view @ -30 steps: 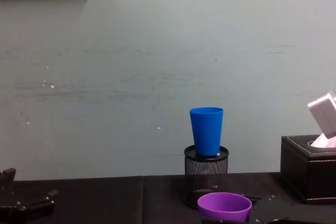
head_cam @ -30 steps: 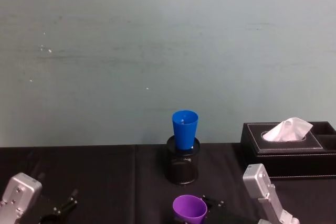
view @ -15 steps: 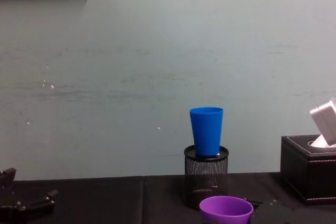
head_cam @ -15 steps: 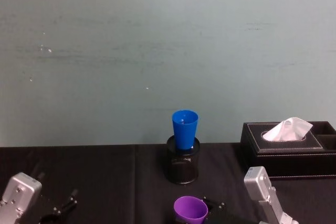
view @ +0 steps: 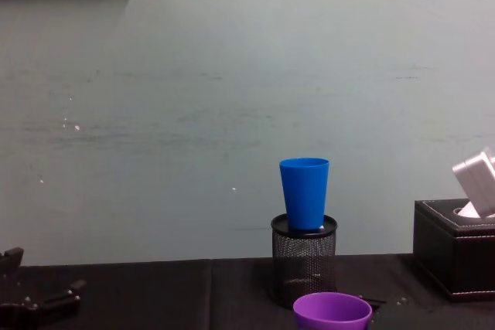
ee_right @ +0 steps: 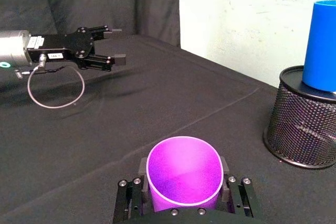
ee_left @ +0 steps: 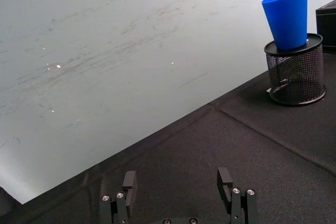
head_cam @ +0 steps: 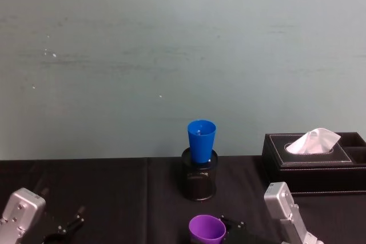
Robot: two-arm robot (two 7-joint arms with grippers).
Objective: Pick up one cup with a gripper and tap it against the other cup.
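Bench scene with two cups on a black-covered table [head_cam: 114,187] against a pale green wall [head_cam: 171,55]. The right gripper [ee_right: 184,203], at the near edge just right of centre, has its two fingers closed on the sides of the purple cup [ee_right: 184,179], which it holds upright with the open rim facing up; in the head view the same cup [head_cam: 207,229] shows at the near edge, directly in front of the pen holder. The blue cup [head_cam: 201,140] stands upright with its base resting on the flat, closed top of a black wire-mesh pen holder [head_cam: 198,180] farther back at table centre; in the chest view it [view: 304,192] rises above the holder's rim, well apart from the purple cup [view: 332,313] below it. The left gripper [ee_left: 178,195] sits low at the near left, its fingers spread wide with nothing between them, over bare cloth. A black tissue box [head_cam: 313,161] with a white tissue standing out of it lies at the far right.
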